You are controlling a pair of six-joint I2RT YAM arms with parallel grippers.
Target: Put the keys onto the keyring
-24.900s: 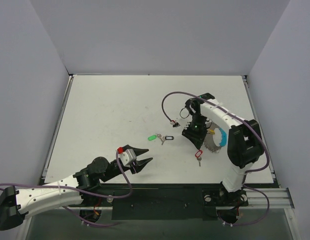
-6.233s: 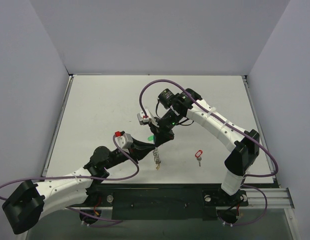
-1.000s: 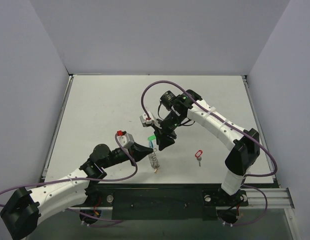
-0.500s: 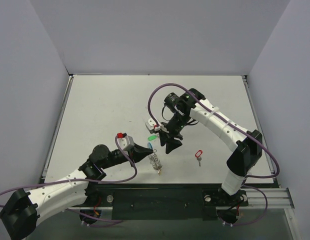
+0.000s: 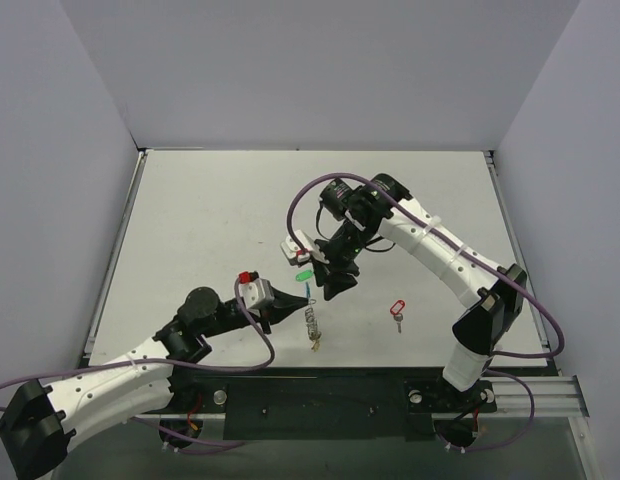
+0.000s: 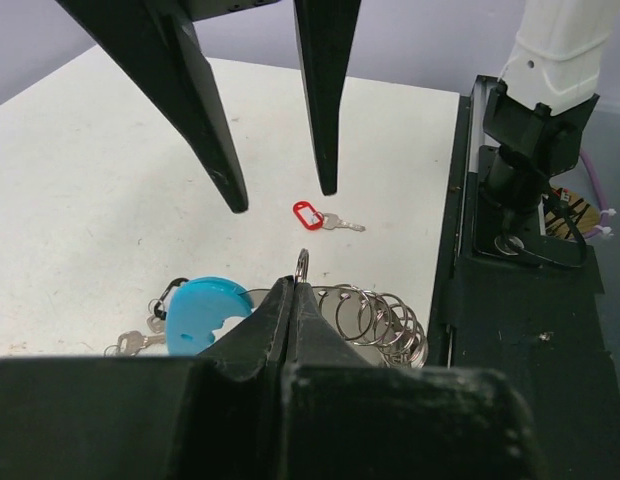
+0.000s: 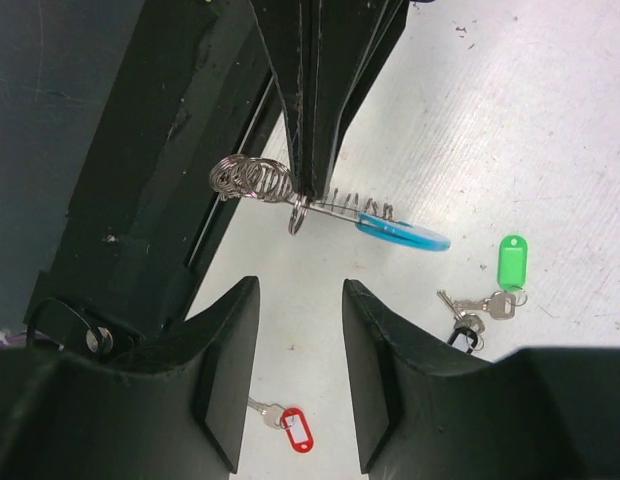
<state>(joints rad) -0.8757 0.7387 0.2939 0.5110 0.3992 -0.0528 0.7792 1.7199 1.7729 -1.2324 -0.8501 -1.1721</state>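
My left gripper (image 5: pixel 284 303) (image 6: pixel 293 291) is shut on a ring of the keyring (image 5: pixel 311 320) (image 6: pixel 375 318) (image 7: pixel 252 181), which hangs well above the table. Its light-blue tag (image 6: pixel 197 311) (image 7: pixel 402 233) sticks out to one side. My right gripper (image 5: pixel 334 287) (image 7: pixel 300 292) hovers open beside the keyring, with nothing between its fingers. The green-tagged key (image 5: pixel 303 275) (image 7: pixel 511 263) and the black-tagged key (image 7: pixel 464 331) (image 6: pixel 168 294) lie together on the table near the blue tag. The red-tagged key (image 5: pixel 396 310) (image 6: pixel 309 215) (image 7: pixel 293 430) lies alone to the right.
The white table (image 5: pixel 210 220) has a black rail (image 5: pixel 320 395) along its near edge, under the keyring. A purple cable (image 5: pixel 320 190) loops off the right arm over the table.
The right gripper has swung to the left and up, staying open above the keys. The left gripper has drawn slightly back with the keyring in it.
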